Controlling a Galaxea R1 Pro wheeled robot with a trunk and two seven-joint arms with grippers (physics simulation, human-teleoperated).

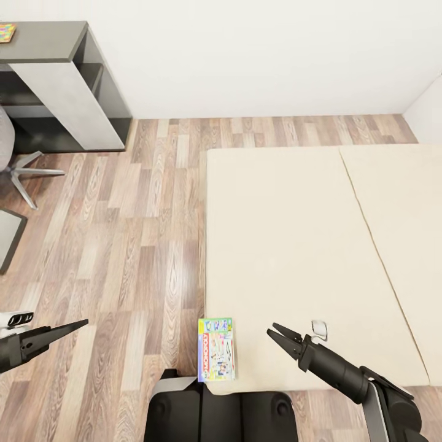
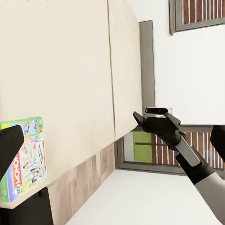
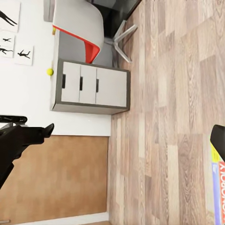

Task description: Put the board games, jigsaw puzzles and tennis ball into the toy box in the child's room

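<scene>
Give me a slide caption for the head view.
Board game lies at the bed's near corner, between both raised grippers.

Right arm extended forward, right pincer (image 1: 277,333) slightly parted and empty, left pincer (image 1: 77,324) open, held low

A child's bedroom: bed (image 1: 294,245), desk (image 1: 43,43), wooden floor (image 1: 123,245), board game (image 1: 216,358).
</scene>
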